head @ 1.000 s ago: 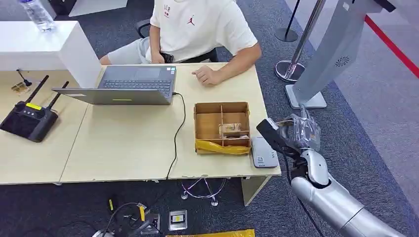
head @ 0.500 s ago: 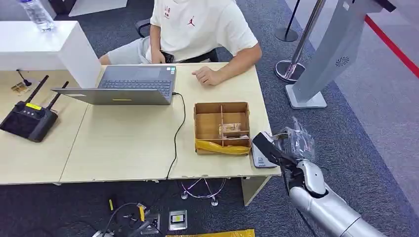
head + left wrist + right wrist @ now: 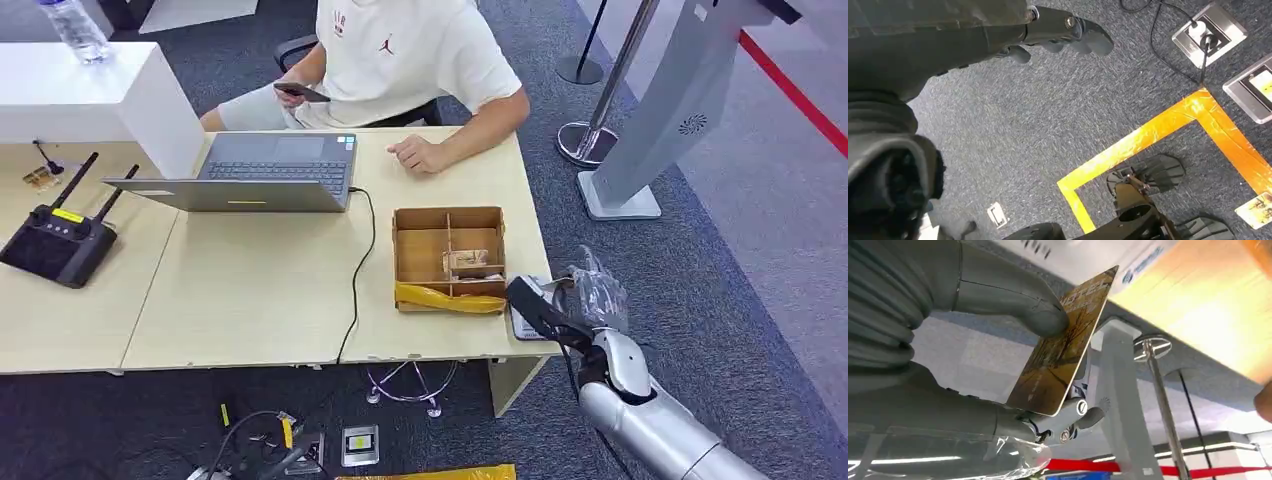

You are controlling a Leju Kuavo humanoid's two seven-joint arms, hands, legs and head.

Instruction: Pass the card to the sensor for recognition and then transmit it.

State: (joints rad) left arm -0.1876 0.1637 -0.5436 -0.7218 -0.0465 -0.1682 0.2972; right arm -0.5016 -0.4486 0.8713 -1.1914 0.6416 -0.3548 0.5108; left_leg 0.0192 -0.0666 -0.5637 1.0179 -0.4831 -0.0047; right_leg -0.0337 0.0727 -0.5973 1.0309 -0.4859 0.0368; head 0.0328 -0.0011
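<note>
the right robot hand (image 3: 1013, 365) pinches the card (image 3: 1063, 340) between thumb and fingers, just over the sensor (image 3: 528, 318) at the counter (image 3: 250, 290) edge; a loose pinch could drop it to the floor

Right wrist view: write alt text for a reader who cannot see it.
The robot's right hand holds a gold card between thumb and fingers, its edge close to a white card reader. Behind stand a grey post and a red barrier belt.
</note>
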